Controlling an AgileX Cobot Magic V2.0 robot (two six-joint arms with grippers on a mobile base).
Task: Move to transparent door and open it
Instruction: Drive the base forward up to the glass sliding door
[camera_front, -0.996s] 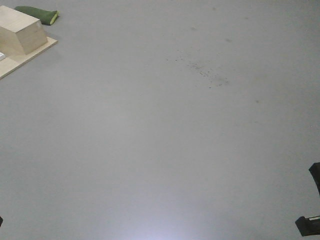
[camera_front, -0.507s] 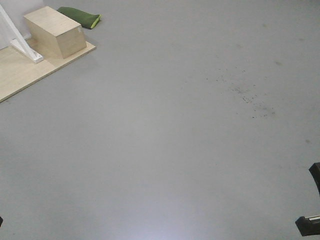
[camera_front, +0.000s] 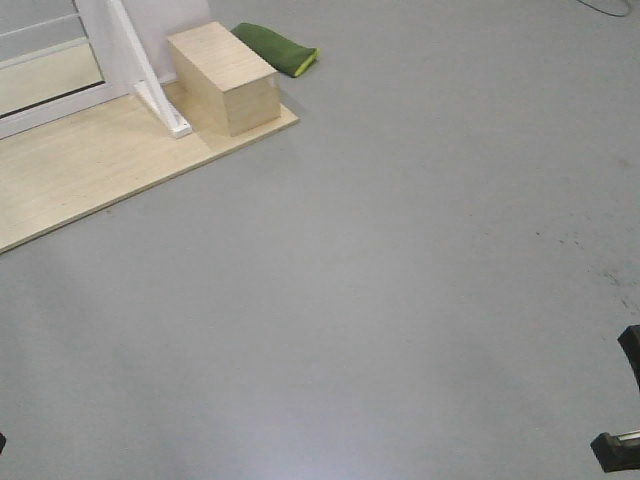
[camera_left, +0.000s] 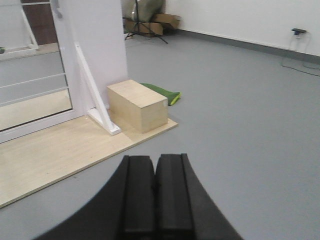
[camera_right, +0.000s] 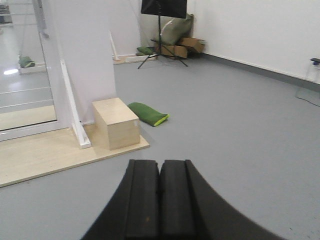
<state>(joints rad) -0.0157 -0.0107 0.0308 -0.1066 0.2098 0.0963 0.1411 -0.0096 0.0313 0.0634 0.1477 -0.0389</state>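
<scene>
As the view swings, the transparent door (camera_front: 45, 75) appears near the box (camera_front: 225, 78)

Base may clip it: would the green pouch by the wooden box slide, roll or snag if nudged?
Probably soft: the green pouch lies flat and sagging, so it should deform, not roll. Looks thin, so likely light; the smooth-looking grey floor may let it slide.

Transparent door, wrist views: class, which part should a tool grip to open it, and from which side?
Grip the pale-grey handle high on the right-hand frame of the transparent door, coming straight from the front. It appears to stand proud of the frame, while the flat glass and thin bars offer no hold.
</scene>
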